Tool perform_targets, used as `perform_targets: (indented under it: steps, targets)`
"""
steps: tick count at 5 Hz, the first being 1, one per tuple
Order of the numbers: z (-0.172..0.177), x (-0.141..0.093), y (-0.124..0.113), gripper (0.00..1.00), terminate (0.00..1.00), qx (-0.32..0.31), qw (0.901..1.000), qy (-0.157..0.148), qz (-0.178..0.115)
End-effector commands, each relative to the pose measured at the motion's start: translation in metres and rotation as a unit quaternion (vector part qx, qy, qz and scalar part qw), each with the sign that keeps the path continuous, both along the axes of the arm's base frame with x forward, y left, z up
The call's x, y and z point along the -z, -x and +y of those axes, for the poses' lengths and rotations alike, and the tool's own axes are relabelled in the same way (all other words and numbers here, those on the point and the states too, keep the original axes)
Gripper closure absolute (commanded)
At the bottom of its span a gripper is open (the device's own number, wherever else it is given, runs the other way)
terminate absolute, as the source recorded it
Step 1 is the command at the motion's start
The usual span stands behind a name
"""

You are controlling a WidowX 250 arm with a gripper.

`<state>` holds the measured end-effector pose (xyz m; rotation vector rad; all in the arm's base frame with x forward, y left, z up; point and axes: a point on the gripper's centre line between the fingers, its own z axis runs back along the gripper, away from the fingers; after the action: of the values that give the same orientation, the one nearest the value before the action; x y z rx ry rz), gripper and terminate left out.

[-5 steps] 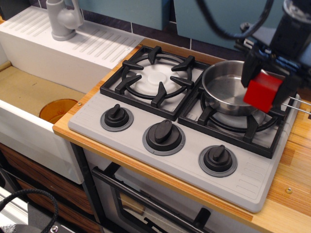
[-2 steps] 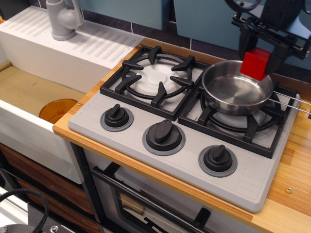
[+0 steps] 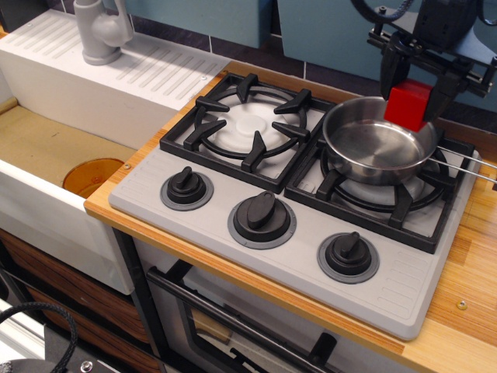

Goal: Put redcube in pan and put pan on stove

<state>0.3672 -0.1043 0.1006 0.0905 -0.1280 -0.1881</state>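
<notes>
The redcube (image 3: pixel 408 104) is held between the black fingers of my gripper (image 3: pixel 417 92), which is shut on it. The cube hangs over the far right rim of the pan (image 3: pixel 373 148), a shiny steel pan sitting on the right burner grate of the grey stove (image 3: pixel 303 194). The pan's thin wire handle (image 3: pixel 466 165) points right. I cannot tell whether the cube touches the pan's rim. The pan's inside is empty.
The left burner (image 3: pixel 250 124) is bare. Three black knobs (image 3: pixel 262 217) line the stove's front. A white sink (image 3: pixel 54 148) with a grey faucet (image 3: pixel 101 31) and an orange bowl-like thing lies to the left. Wooden counter (image 3: pixel 466 295) runs along the right.
My gripper with the redcube moved from in front of the pan's right side up and back to the pan's far rim, then held nearly still over the last half second.
</notes>
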Motion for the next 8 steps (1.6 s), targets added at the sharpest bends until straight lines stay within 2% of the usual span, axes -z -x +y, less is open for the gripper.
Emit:
perform_targets:
  steps: [1, 4, 6, 8]
  targets:
    - [-0.006, -0.019, -0.001, 0.00, 0.00, 0.009, 0.9993, 0.007, -0.035]
    - [-0.006, -0.031, 0.006, 0.00, 0.00, 0.003, 0.9994, -0.010, -0.034]
    - [0.031, -0.037, 0.003, 0.00, 0.00, 0.023, 0.9980, -0.034, -0.048]
    - [0.061, -0.023, 0.004, 0.00, 0.00, 0.034, 0.9972, -0.033, -0.058]
